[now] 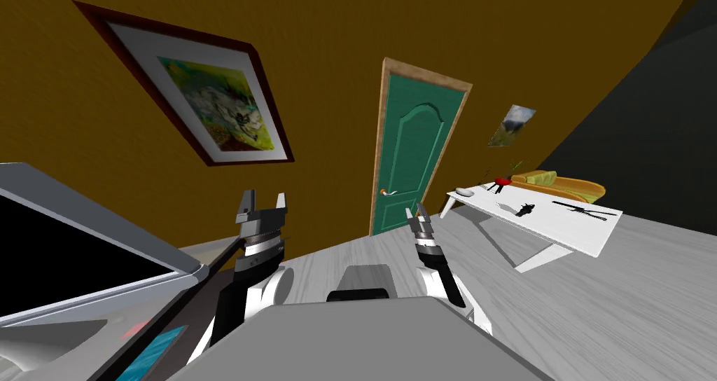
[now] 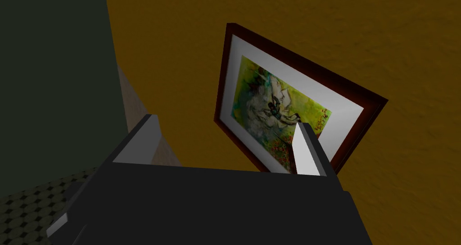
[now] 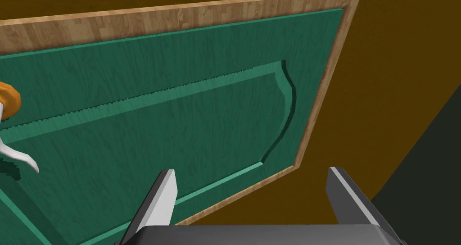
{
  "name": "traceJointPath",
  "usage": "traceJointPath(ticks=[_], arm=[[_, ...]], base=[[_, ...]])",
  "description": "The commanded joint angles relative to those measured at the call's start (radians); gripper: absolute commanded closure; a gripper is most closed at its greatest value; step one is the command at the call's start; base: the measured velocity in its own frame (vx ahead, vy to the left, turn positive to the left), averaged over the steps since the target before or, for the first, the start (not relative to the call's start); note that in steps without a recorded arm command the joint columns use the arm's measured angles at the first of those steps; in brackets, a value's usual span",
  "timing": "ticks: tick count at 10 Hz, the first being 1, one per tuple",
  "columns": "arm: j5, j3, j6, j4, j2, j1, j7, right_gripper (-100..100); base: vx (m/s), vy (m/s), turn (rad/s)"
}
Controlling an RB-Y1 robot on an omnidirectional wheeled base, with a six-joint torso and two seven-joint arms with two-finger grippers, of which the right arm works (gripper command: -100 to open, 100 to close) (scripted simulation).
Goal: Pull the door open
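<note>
While the green door (image 1: 413, 146) stands shut, the right gripper (image 3: 251, 170) faces it from well apart, released; left gripper (image 1: 261, 203) likewise released.

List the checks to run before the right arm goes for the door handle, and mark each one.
1. Door shut in its wooden frame: ok, it sits flush.
2. Right gripper open and holding nothing: ok.
3. Handle between the right fingers: not ok. It lies well off to one side of the gripper, and the head view shows the door far ahead.
4. Left gripper open and holding nothing: ok.
5. White table, to the right of the door, outside the door's swing: cannot tell.
</note>
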Motion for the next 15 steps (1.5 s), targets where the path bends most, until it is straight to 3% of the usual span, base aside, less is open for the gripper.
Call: traceJointPath(ticks=[1,4,5,7,12,14,15], arm=[[0.0,0.001,-0.006,0.035,-0.006,-0.007,-0.002,-100],[-0.003,-0.001,-0.021,0.128,-0.035,-0.036,-0.014,-100],[-0.003,-0.001,-0.021,0.136,-0.035,-0.036,-0.014,-100],[-0.007,-0.003,-0.036,0.213,-0.065,-0.066,-0.026,-100],[-0.011,-0.005,-0.051,0.344,-0.095,-0.096,-0.038,-100],[-0.014,-0.007,-0.066,0.424,-0.125,-0.126,-0.051,-100],[-0.014,-0.007,-0.066,0.447,-0.125,-0.126,-0.051,-100]], base=[[0.047,-0.039,0.066],[0.038,-0.043,0.1],[0.028,-0.039,0.079],[0.056,-0.062,0.175],[0.044,-0.045,0.087],[0.053,-0.056,0.15],[0.046,-0.068,0.103]])
